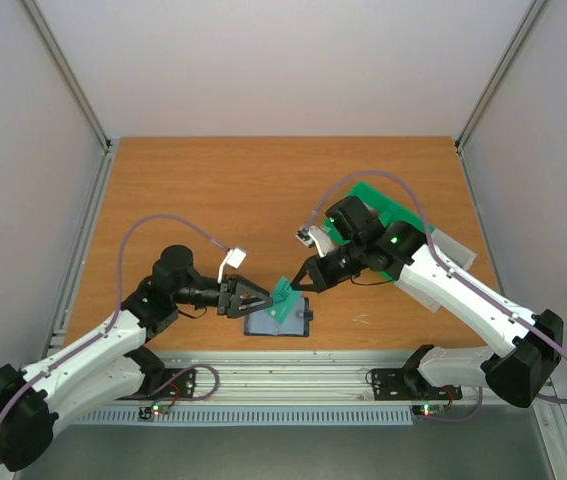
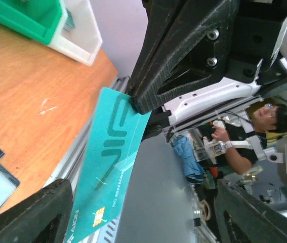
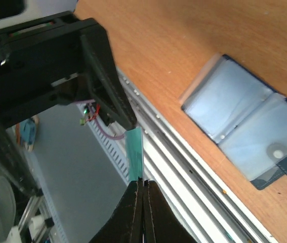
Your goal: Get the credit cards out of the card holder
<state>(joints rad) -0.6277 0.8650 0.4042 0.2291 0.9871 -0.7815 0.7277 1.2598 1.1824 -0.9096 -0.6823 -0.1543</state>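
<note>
Top external: teal card between two claws

At the table (image 1: 213, 190)'s front edge the card holder (image 1: 278, 326) lies open. Above it, right gripper (image 1: 301, 282) pinches the teal card (image 1: 285, 296); left gripper (image 1: 263, 298) stands released. Draw the card clear, pinch firm.
</note>
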